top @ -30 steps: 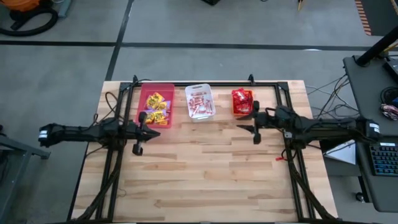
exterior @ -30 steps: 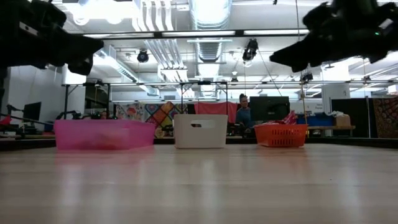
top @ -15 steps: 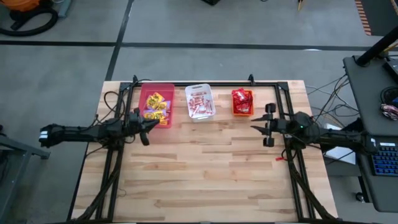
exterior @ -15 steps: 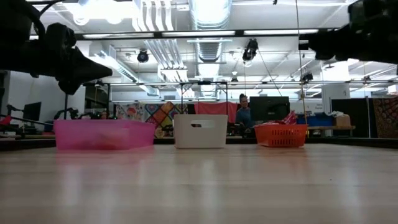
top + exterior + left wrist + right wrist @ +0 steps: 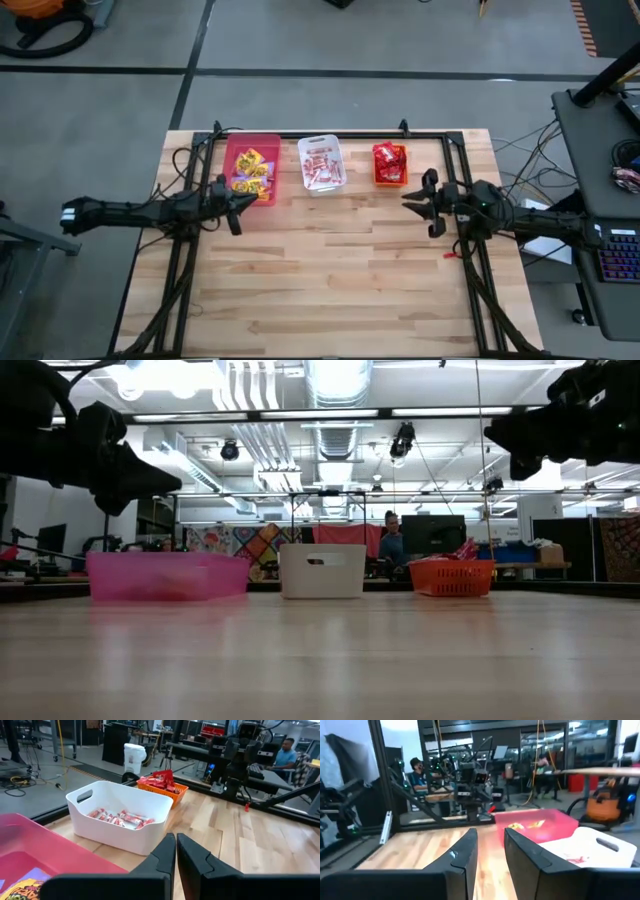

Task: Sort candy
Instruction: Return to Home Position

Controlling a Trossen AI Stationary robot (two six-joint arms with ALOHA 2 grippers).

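While candy [image 5: 250, 172] fills three bins [image 5: 321, 139] along the table's [image 5: 330, 290] far edge, the left gripper [image 5: 233, 207] hovers pressed together by the pink bin's [image 5: 275, 150] near corner, the right gripper [image 5: 428, 204] spread near the orange bin [image 5: 390, 185], open wood between.

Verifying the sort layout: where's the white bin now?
High view: the white bin sits near the far edge of the table, middle of the row, between the pink bin on the left-arm side and the orange bin on the right-arm side.
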